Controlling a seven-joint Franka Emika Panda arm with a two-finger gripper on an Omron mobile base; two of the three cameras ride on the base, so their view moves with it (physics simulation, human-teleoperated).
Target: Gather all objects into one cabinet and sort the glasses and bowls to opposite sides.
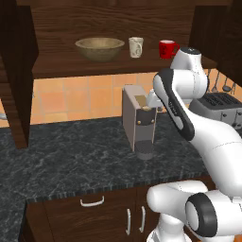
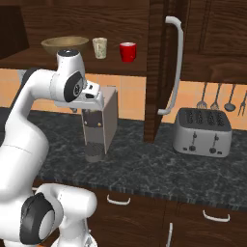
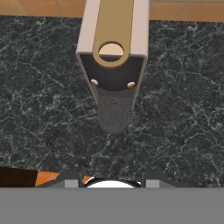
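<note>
On the plank shelf of the cabinet (image 1: 56,66), up at twelve o'clock from where I stand, three pieces already sit in a row. The wide tan bowl (image 1: 99,47) is toward nine o'clock. The white patterned mug (image 1: 135,47) stands upright just beside it at its three o'clock side, not touching. The red mug (image 1: 167,48) is further toward three o'clock, near the shelf's end. The tall door with the silver bar handle (image 2: 176,62) stands swung open at that same end.

I judge the gathering to be well along for these three. The sorting is only half convincing: the bowl holds the nine o'clock side, but the white patterned mug sits close to it rather than over by the red mug. Whatever other cups belong to the set are left to fetch and put on the three o'clock side.

My claw (image 3: 111,183) hangs pointing down over the tabletop (image 1: 71,151), in front of the coffee machine (image 1: 139,120), which lies at twelve o'clock in my hand view. My finger tips stand somewhat apart at the bottom of that view, with a pale rounded shape between them. I cannot tell whether that is something I hold, so I cannot say whether the claw is free or gripping.

A toaster (image 2: 202,131) stands on the tabletop toward three o'clock, beyond the door, and is no part of this job.
</note>
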